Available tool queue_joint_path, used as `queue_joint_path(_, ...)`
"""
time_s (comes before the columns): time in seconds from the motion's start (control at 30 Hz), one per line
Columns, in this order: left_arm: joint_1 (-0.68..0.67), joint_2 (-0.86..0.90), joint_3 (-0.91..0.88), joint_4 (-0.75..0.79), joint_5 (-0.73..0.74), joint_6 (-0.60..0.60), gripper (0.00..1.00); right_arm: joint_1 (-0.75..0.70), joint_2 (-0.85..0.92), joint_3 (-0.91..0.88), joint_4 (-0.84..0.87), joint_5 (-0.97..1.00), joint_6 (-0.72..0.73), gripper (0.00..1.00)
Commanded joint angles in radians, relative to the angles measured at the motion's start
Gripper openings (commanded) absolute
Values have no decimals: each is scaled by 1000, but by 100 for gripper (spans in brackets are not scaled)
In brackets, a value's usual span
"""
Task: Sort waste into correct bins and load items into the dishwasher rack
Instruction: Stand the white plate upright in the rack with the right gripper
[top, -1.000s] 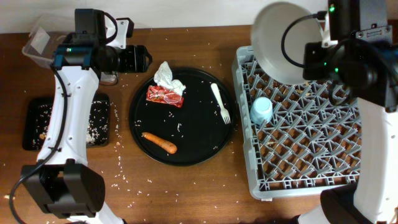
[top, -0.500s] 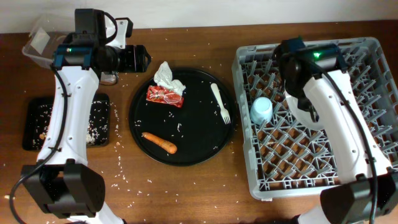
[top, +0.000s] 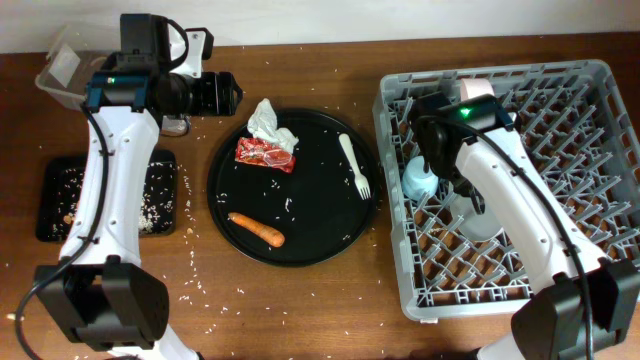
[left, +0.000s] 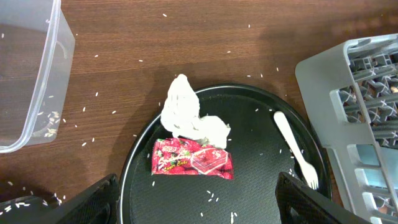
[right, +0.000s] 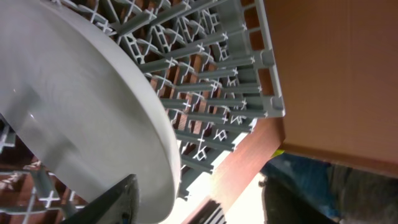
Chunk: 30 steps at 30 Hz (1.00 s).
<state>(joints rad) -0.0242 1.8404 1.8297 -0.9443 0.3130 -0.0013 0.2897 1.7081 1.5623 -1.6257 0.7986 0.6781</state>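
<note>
The grey-white plate (top: 482, 222) stands tilted among the pegs of the grey dishwasher rack (top: 590, 90), next to the light blue cup (top: 419, 178). In the right wrist view the plate's (right: 74, 106) rim lies between the wide-apart fingers of my right gripper (right: 205, 202), close to the left one. My left gripper (left: 199, 208) hangs open above the round black tray (top: 320, 225). That tray holds the white tissue (left: 186, 115), red wrapper (left: 193, 158), carrot (top: 256, 229), white fork (top: 355, 165) and loose rice.
The clear tub (top: 60, 70) sits at the far left corner, under the left arm's wrist. The shallow black tray (top: 50, 195) with rice and scraps lies at the left edge. Rice grains are scattered over the brown table (top: 300, 310).
My right arm brought the plate down from above the rack's far corner into the pegs, and its jaws have parted. The left arm has not moved.
</note>
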Motion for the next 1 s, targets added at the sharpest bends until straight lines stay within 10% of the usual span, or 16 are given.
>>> queue_joint_path(0.0,1,0,4,2,0,5,79,5,-17,28,-3,9,11,77)
queue_joint_path(0.13,1,0,5,2,0,5,79,5,-19,264,-15,-70,-102,83)
queue_joint_path(0.33,1,0,4,-5,-94,69,87,6,-10,468,254,-705,-403,84)
queue_joint_path(0.53,13,116,4,145,-549,193,86,119,124,467,352,-753,-414,84)
queue_joint_path(0.97,291,393,4,654,-354,181,84,128,178,467,333,-739,-420,84)
